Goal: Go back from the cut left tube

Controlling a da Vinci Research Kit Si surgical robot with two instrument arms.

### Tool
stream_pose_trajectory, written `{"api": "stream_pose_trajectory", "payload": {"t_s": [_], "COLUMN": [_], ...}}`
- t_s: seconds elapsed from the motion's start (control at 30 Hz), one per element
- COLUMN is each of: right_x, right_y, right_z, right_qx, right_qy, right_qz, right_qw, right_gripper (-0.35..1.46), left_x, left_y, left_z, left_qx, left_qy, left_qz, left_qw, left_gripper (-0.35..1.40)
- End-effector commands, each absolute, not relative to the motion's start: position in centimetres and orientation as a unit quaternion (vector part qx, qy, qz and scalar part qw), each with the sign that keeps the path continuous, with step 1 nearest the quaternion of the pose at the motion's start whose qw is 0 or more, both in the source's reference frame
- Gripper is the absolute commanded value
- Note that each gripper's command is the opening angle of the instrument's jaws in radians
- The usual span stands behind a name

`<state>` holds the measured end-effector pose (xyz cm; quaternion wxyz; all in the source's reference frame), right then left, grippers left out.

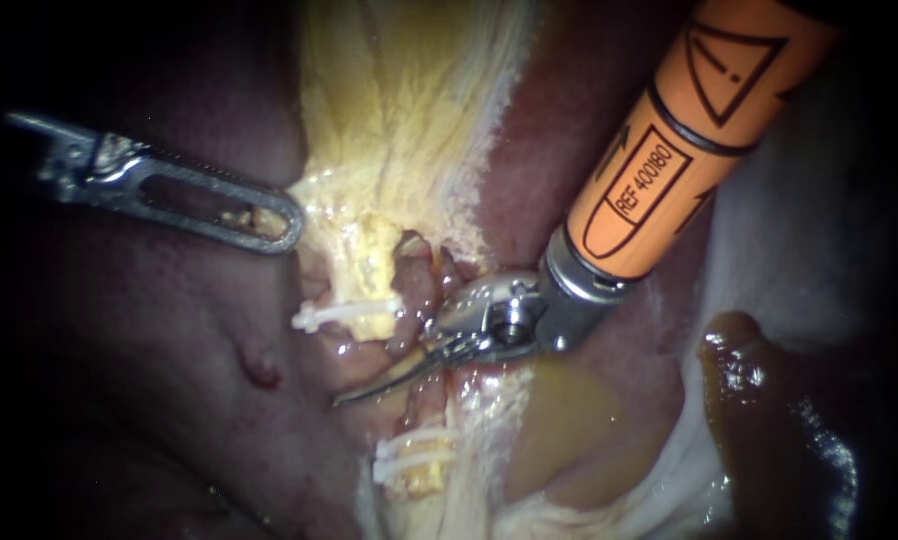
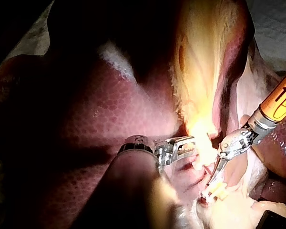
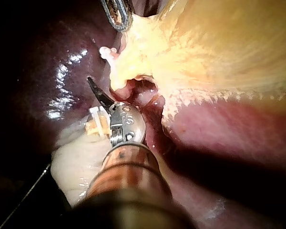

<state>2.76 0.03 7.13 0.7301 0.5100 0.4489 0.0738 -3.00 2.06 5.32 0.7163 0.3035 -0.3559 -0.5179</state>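
I am working on the retreat. My right instrument [image 1: 351, 396], an orange-sleeved shaft ending in a silver wrist and thin, curved dark blades, is sitting in the gap of the cut left tube [image 1: 369, 285] and has yet to come clear of it. Its blades are lying together and gripping nothing.

The tube is lying in two parts around them. The pale yellow stump carrying a single white plastic clip [image 1: 344, 315] is just ahead of the blade tip. The other stump, with a pair of white plastic clips [image 1: 414, 460], is lying right beside the wrist, close enough that I cannot tell whether they are touching. Glossy dark red liver [image 1: 149, 400] is lying beyond the tip.

Further ahead of the blades, past the single clip, my left instrument [image 1: 287, 225], slim and silver with windowed jaws, is clamped on the edge of the pale yellow fibrous tissue [image 1: 399, 110]. I judge that it is holding that sheet up.

As I judge it, the next move calls for drawing the right instrument straight back along its own shaft with the blades together. There should be no sideways sweep, so that the curved tip is not catching either stump or dragging a clip. The left instrument should be holding its grip steady meanwhile.
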Motion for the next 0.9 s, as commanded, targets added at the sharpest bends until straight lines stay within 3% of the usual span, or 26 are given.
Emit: {"api": "stream_pose_trajectory", "payload": {"t_s": [0.03, 0.3, 0.37, 0.4, 0.5, 0.7, 0.9], "right_x": [2.76, 2.69, 2.69, 2.69, 2.67, 2.64, 2.62], "right_y": [0.03, 0.0, 0.01, 0.01, 0.02, 0.03, 0.03], "right_z": [7.12, 7.14, 7.14, 7.14, 7.14, 7.12, 7.1], "right_qx": [0.51, 0.511, 0.505, 0.501, 0.491, 0.485, 0.482], "right_qy": [0.449, 0.459, 0.463, 0.464, 0.468, 0.471, 0.471], "right_qz": [0.074, 0.079, 0.086, 0.089, 0.099, 0.106, 0.113], "right_qw": [0.73, 0.722, 0.724, 0.725, 0.728, 0.729, 0.73], "right_gripper": [-0.35, -0.3, 0.37, 0.61, 0.96, 1.13, 1.18], "left_x": [-3.0, -2.98, -2.98, -2.98, -2.97, -2.96, -2.96], "left_y": [2.06, 2.07, 2.07, 2.08, 2.08, 2.08, 2.08], "left_z": [5.32, 5.34, 5.35, 5.35, 5.36, 5.37, 5.37], "left_qx": [0.304, 0.304, 0.304, 0.304, 0.304, 0.304, 0.304], "left_qy": [-0.356, -0.356, -0.356, -0.356, -0.356, -0.356, -0.356], "left_qz": [-0.518, -0.517, -0.517, -0.517, -0.517, -0.517, -0.517], "left_qw": [0.716, 0.717, 0.717, 0.717, 0.717, 0.717, 0.717], "left_gripper": [-0.35, -0.35, -0.35, -0.35, -0.35, -0.35, -0.35]}}
